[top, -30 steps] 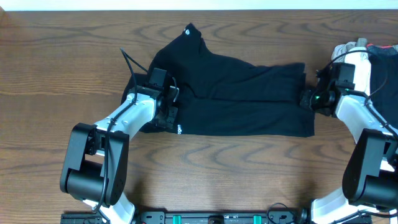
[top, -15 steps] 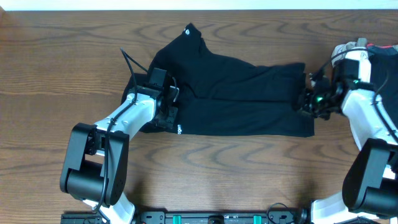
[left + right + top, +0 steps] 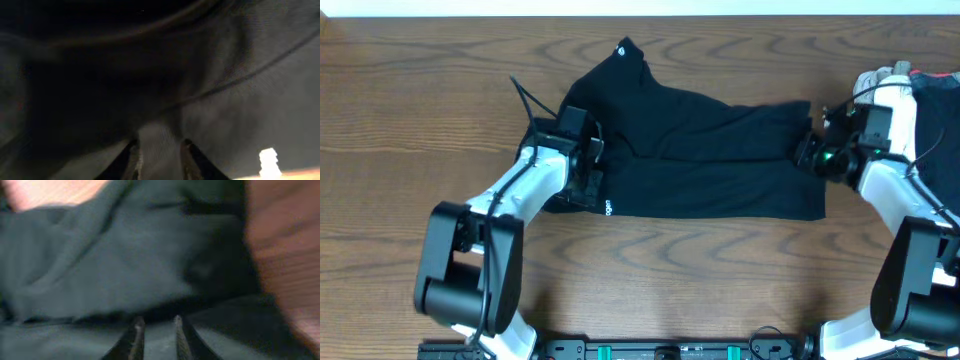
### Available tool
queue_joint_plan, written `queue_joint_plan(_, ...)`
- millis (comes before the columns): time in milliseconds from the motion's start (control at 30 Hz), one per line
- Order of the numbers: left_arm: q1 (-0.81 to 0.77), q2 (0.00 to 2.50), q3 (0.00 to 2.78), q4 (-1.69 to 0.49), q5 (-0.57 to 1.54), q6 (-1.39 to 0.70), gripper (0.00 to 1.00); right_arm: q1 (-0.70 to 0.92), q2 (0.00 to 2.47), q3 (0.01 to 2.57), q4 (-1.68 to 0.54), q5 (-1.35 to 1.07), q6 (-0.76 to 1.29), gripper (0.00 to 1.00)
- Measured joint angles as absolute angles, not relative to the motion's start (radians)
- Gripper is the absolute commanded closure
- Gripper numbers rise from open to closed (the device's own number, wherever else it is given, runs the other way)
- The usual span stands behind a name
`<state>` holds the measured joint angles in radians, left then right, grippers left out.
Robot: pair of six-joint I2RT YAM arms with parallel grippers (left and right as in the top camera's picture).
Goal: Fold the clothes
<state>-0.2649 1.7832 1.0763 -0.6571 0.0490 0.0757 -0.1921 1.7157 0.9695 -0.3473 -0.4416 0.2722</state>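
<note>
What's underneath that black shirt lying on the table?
The black shirt lies on the wooden table, whose bare wood shows around it. Anything directly beneath the cloth is covered, so it cannot be seen.

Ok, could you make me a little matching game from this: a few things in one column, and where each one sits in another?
Things:
1 black shirt
2 left gripper
3 right gripper
4 white logo

Places:
A at the shirt's right end
B spread across the middle of the table
C printed by the shirt's lower edge
D over the shirt's left end

Pairs: 1-B, 2-D, 3-A, 4-C.
</note>
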Motion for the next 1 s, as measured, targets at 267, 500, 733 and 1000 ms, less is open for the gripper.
queue_joint_plan(267, -0.226, 1.501, 1.134, -0.792, 0.045, -0.003, 0.43, -0.201, 1.636, 1.056, -0.837, -0.546, 0.168, 0.56)
queue_joint_plan(500, -0.126, 1.494, 1.088, -0.827, 0.045, -0.140, 0.31, -0.197, 1.635, 0.997, -0.953, -0.398, 0.141, 0.35)
queue_joint_plan(733, -0.042, 1.614, 1.020, -0.793, 0.053, -0.213, 0.26, -0.197, 1.635, 0.855, -0.868, -0.317, 0.211, 0.28)
queue_joint_plan(1000, -0.012, 1.782, 1.020, -0.652, 0.062, -0.236, 0.42, -0.197, 1.634, 0.823, -0.825, -0.309, 0.239, 0.28)
